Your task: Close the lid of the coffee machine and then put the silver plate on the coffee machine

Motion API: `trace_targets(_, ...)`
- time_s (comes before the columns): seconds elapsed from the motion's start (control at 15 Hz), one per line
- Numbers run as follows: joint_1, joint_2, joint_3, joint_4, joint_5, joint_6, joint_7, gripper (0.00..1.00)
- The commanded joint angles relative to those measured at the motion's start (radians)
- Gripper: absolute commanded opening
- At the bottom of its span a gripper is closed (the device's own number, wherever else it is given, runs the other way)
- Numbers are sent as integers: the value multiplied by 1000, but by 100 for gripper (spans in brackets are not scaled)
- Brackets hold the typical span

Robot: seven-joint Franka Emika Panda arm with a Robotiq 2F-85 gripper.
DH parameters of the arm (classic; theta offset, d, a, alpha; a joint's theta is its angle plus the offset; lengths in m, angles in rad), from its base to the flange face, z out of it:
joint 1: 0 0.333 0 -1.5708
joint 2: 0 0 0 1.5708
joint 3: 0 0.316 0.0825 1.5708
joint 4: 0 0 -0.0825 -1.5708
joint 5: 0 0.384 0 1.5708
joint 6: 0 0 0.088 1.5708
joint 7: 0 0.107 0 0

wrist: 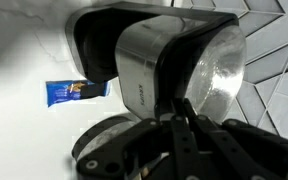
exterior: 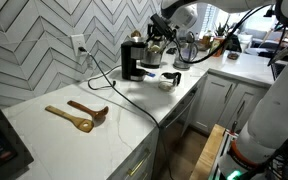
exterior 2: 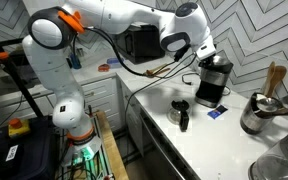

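The arm [exterior 2: 114,25] is seen stretched outward, the hand [exterior 2: 210,56] pointed downward, its fingers [wrist: 180,125] drawn together.

The coffee machine [exterior: 132,62] is a small black box with a brushed silver front [wrist: 142,85]. It stands upright on the white table [exterior: 74,135], close to the wall, with its black cord trailing across the table. The lid, round and shiny, stands open on the machine's top [exterior 2: 216,67].
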Motion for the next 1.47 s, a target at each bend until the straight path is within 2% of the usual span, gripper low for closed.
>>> trace_targets(0.0, 4, 13, -14, 20, 34, -29, -35, 1)
trace_targets(0.27, 5, 15, -15, 20, 47, -27, -39, 1)
trace_targets(0.4, 4, 15, -15, 20, 46, -28, -34, 30)
trace_targets(0.8, 0, -6, -12, 34, -8, -64, -6, 73)
trace_targets(1.0, -6, -26, -12, 57, -90, -149, 1, 97)
trace_targets(1.07, -8, -33, -12, 70, -124, -190, 1, 100)
trace_targets(1.4, -14, -60, 0, 192, -381, -489, -21, 100)
